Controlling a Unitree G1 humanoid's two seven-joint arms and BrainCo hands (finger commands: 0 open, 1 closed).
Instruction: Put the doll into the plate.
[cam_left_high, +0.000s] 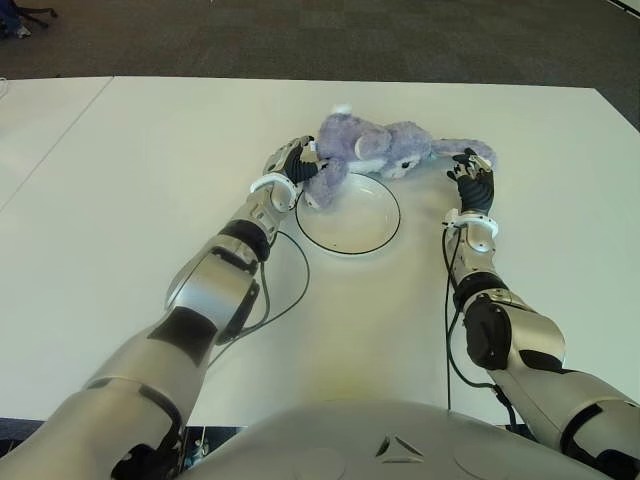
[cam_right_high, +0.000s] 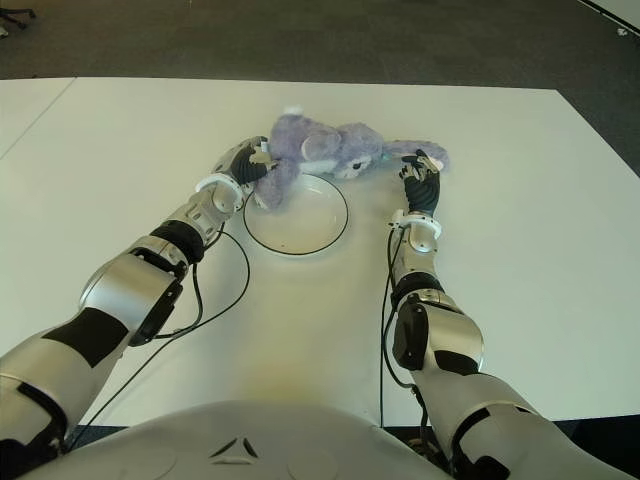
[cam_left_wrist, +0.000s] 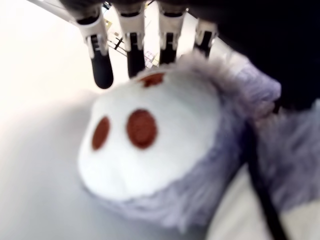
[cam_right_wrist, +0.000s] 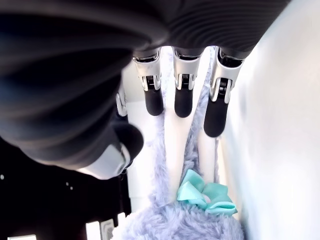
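- Nearest: plate (cam_left_high: 348, 238), bare on the white surface (cam_left_high: 130, 180).
- Beyond its far rim, doll (cam_left_high: 375, 146), one foot overhanging.
- Left hand (cam_left_high: 296, 160) against that foot, fingers extended, not clamped.
- Right hand (cam_left_high: 472, 178) open over the ears.
- Grasping stage; next: close both, lift, draw plateward.

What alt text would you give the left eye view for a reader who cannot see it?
A purple doll lies on a white table just beyond a round white plate, one paw over the plate's rim. The left hand is at the doll's paw end and the right hand at its other end, fingers open, neither gripping it.
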